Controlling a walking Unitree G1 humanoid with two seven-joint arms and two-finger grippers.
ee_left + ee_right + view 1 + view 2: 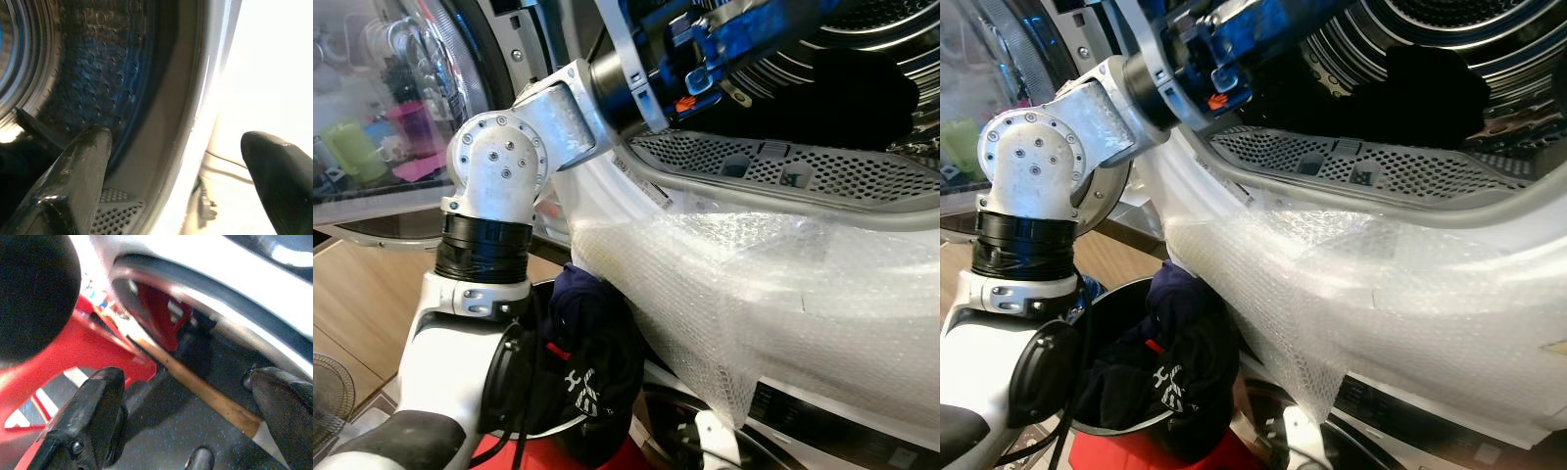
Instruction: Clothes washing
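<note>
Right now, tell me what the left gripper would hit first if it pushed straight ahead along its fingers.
Probably the rim of the washing machine's door opening. The left gripper is open and points at the door rim, with one finger on the drum side and the other outside it; depth is unclear.

Left arm (499,166) up at left, reaching right to the door rim. Dark garment (862,98) inside the drum, behind the perforated lip (773,166). Bubble wrap (773,294) draped over the machine's front, below the opening. Basket (1136,431) low at left before the machine, dark clothes (592,362) heaped in it. Open door (382,117) far left.
</note>
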